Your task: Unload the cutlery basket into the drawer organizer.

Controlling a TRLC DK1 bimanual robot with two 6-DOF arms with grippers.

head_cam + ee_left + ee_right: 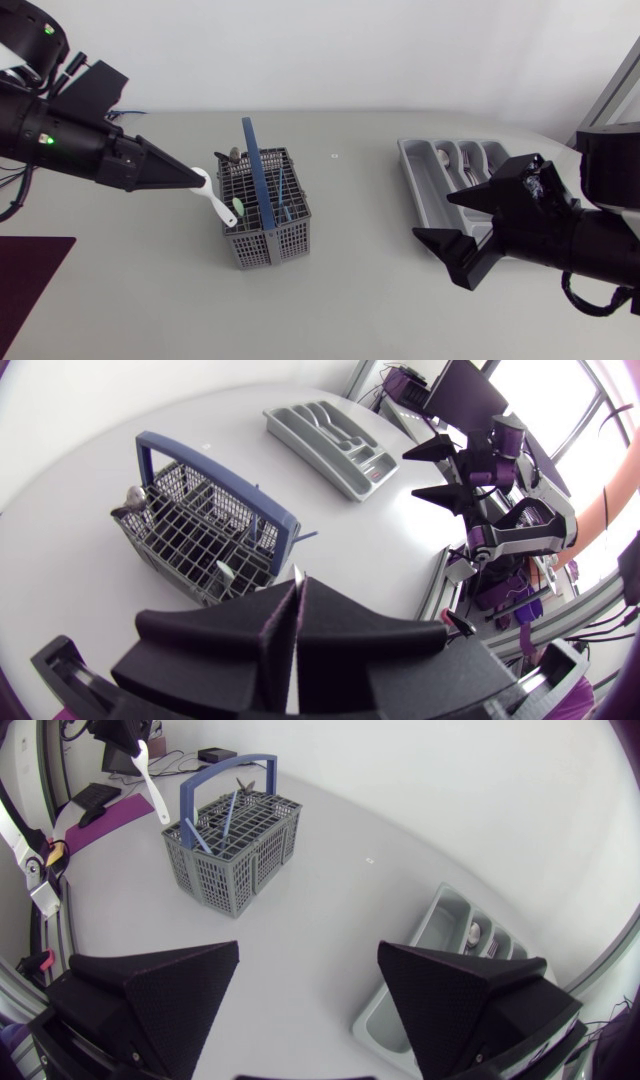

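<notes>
Utensil (221,201), white, maybe spoon, clamped in left end effector (199,182) beside basket (262,245); right end effector (432,217) wide.

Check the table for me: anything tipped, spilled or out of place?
Nothing stands out. The basket stands upright, the organizer lies flat with cutlery in its slots, and the white utensil hangs slanted in the left jaws by the basket. Only a tiny speck lies on the table between basket and organizer.
</notes>
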